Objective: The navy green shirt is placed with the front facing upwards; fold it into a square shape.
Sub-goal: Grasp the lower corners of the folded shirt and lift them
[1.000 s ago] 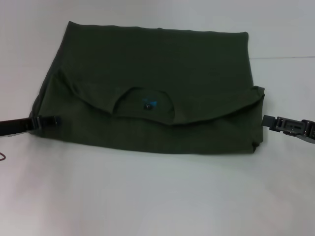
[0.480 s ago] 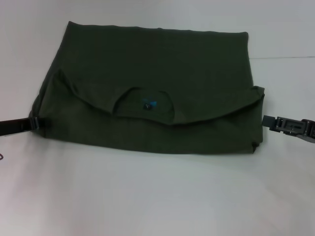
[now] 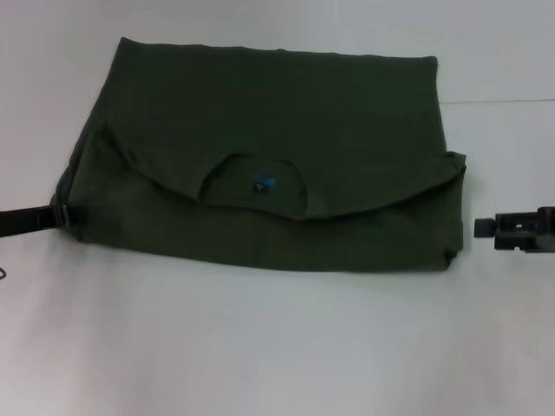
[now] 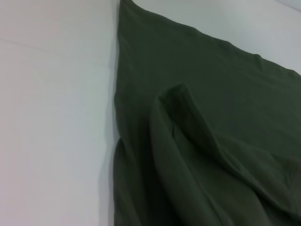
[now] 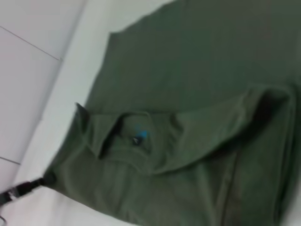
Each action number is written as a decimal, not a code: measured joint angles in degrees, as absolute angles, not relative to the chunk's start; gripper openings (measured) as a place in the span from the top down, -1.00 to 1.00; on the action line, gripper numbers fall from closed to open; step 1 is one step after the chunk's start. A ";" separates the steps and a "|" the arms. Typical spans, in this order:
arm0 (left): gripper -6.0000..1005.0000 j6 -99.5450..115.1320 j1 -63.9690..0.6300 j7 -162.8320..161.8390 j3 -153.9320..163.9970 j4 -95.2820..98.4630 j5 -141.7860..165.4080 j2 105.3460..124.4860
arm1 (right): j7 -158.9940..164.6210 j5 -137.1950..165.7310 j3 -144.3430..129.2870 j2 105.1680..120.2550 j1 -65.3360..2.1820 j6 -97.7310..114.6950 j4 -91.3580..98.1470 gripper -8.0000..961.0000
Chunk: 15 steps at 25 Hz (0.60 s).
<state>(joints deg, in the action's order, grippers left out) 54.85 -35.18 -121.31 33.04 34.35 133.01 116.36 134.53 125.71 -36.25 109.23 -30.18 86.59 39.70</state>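
Since a moment ago, your right gripper [image 3: 479, 227] has pulled back from the shirt's edge and dropped a bit lower in the head view. It now sits on the right side of the frame, apart from the cloth, with white table between them. You cannot tell if its fingers are wide or narrow.

Your left gripper [image 3: 61, 216] has also drawn back slightly, and now its tip is right at the left edge of the cloth, at the middle left of the frame. Part of it looks tucked under the fabric. You cannot tell if it is pinching the cloth or just touching it.

You can see the navy green shirt [image 3: 269, 165] lying in the middle of the white table [image 3: 260, 347], filling most of the upper half of the head view. It is folded into a wide block. One layer is folded down over the front, and its curved edge runs across the middle. The neck hole [image 3: 256, 185] shows there, with a small dark label with blue print [image 3: 260, 185] inside it.

In the left wrist view the shirt [image 4: 202, 117] is very close, with a soft raised fold [image 4: 183, 113] in it. In the right wrist view you see the shirt [image 5: 197, 84] spread out, the label [image 5: 139, 137] in the collar, and the left gripper [image 5: 23, 188] far off at the lower left corner.
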 joint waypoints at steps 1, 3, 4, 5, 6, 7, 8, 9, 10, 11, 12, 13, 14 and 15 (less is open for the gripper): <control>0.89 54.86 -35.20 -121.31 33.04 34.36 132.95 116.36 | 134.79 127.06 -36.24 109.52 -30.64 85.83 39.42 -0.41; 0.90 55.01 -35.24 -121.31 33.04 34.37 132.71 116.36 | 134.90 129.10 -36.26 110.28 -31.25 84.18 38.69 -0.41; 0.90 55.06 -35.27 -121.31 33.04 34.37 132.67 116.36 | 134.88 129.85 -36.27 110.78 -31.53 83.17 38.22 -0.41; 0.90 55.13 -35.35 -121.37 33.04 34.37 132.64 116.36 | 134.77 130.37 -36.28 111.24 -31.78 82.22 37.76 -0.41; 0.90 55.13 -35.35 -121.37 33.04 34.37 132.64 116.36 | 134.64 130.64 -36.28 111.61 -31.96 81.34 37.35 -0.41; 0.90 55.16 -35.38 -121.42 33.04 34.37 132.63 116.36 | 134.55 130.78 -36.29 111.89 -32.09 80.78 37.06 -0.41; 0.90 55.18 -35.40 -121.45 33.04 34.37 132.62 116.36 | 134.43 130.81 -36.29 112.16 -32.22 80.11 36.75 -0.41; 0.90 55.21 -35.40 -121.46 33.04 34.37 132.61 116.36 | 134.35 130.84 -36.32 112.39 -32.35 79.66 36.46 -0.41; 0.90 55.22 -35.42 -121.48 33.02 34.37 132.58 116.36 | 134.30 130.86 -36.34 112.55 -32.50 79.10 36.17 -0.41; 0.90 55.24 -35.44 -121.54 33.02 34.37 132.55 116.36 | 134.28 130.86 -36.41 112.61 -32.71 78.63 35.83 -0.41; 0.90 55.24 -35.44 -121.54 33.02 34.37 132.55 116.36 | 134.27 130.88 -36.48 112.66 -32.96 78.12 35.43 -0.41; 0.90 55.25 -35.48 -121.80 33.00 34.37 132.52 116.36 | 134.27 130.87 -36.58 112.69 -33.26 77.57 35.00 -0.41; 0.90 55.26 -35.50 -121.91 33.00 34.37 132.51 116.36 | 134.27 130.89 -36.71 112.71 -33.54 76.97 34.48 -0.41; 0.90 55.26 -35.51 -121.94 33.00 34.37 132.51 116.36 | 134.27 130.89 -36.82 112.73 -33.82 76.41 34.04 -0.41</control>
<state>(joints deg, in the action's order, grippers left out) 55.26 -35.51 -121.94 33.00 34.37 132.51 116.36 134.27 130.89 -36.82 112.73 -33.82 76.41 34.04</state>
